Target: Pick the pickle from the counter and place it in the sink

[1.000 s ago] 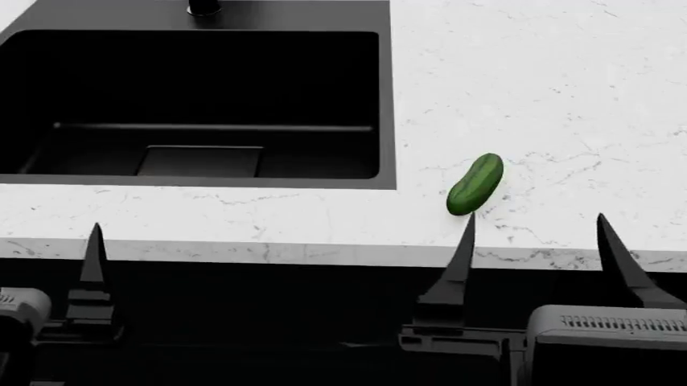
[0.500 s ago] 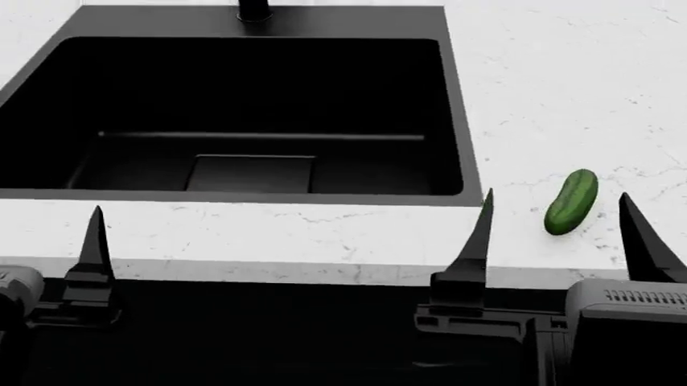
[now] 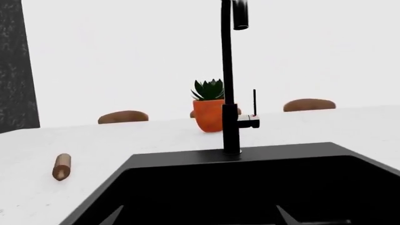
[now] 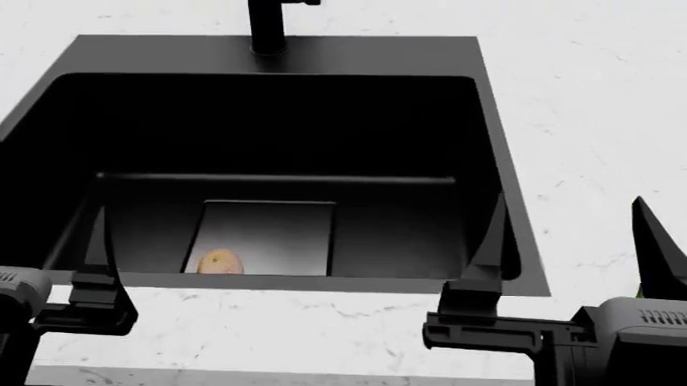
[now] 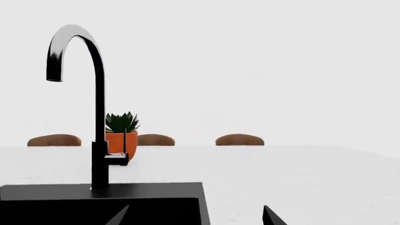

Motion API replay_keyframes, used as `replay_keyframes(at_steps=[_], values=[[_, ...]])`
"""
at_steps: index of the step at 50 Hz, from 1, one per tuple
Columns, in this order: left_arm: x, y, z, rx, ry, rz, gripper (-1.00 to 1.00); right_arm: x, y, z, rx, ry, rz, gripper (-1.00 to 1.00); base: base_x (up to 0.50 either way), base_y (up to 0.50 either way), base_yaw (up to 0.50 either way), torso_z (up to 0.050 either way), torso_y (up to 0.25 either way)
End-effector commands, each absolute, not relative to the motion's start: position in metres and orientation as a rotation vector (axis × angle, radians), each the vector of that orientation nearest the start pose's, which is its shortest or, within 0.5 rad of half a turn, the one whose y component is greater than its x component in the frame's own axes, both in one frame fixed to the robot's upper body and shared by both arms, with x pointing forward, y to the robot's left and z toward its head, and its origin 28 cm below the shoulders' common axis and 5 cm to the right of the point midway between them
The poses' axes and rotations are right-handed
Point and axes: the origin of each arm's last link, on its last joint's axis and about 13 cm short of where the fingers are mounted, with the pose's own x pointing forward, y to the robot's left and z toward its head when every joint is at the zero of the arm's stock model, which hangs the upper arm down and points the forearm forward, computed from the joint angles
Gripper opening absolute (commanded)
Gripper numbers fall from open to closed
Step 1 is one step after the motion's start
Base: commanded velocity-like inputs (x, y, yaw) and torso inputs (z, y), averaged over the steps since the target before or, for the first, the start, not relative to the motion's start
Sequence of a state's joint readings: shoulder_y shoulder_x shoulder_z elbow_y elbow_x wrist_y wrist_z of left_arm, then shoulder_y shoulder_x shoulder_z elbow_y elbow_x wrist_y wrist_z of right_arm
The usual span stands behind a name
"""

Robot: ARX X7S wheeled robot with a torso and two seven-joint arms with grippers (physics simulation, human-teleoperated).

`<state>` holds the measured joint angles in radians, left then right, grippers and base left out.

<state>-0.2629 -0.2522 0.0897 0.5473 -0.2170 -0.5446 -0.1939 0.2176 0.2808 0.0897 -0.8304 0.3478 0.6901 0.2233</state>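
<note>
Pickle barely shows as a green sliver (image 4: 641,293) behind the right gripper (image 4: 569,245), spread wide and empty beside the black sink (image 4: 488,96).

The place was a home kitchen, rendered in simulation. A deep matte black sink (image 4: 279,121) with a grey drain plate (image 4: 269,237) was set into a white marble-look counter (image 4: 601,121), and a tall black gooseneck faucet (image 5: 93,117) rose at its back edge. Behind it stood a succulent in an orange pot (image 3: 209,110), and the rounded brown tops of chair backs (image 5: 239,139) showed beyond the far side of the counter.
</note>
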Motion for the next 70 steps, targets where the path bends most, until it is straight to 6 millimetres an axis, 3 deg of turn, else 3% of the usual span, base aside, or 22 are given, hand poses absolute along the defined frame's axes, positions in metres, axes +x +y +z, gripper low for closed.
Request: replay_keyframes(at_steps=[1,20,40,52,70], values=[[0.238,0.223,0.148,0.070,-0.240,-0.001,1.00,0.199,-0.134,0.181,0.004,-0.354,-0.062,1.00,0.39,0.09,0.00,0.000,0.000],[0.239,0.224,0.147,0.069,-0.235,-0.007,1.00,0.194,-0.138,0.186,-0.029,-0.286,-0.154,1.00,0.16,0.03,0.00,0.000,0.000],[0.239,0.227,0.143,0.070,-0.230,-0.004,1.00,0.169,-0.170,0.250,-0.057,-0.126,-0.345,1.00,0.00,0.00,0.00,0.000,0.000],[0.239,0.228,0.138,0.090,-0.222,0.005,1.00,0.152,-0.179,0.268,-0.094,0.034,-0.440,1.00,0.00,0.00,0.00,0.000,0.000],[0.242,0.227,0.135,0.087,-0.214,-0.003,1.00,0.159,-0.182,0.269,-0.009,0.161,-0.453,1.00,0.00,0.00,0.00,0.000,0.000]])
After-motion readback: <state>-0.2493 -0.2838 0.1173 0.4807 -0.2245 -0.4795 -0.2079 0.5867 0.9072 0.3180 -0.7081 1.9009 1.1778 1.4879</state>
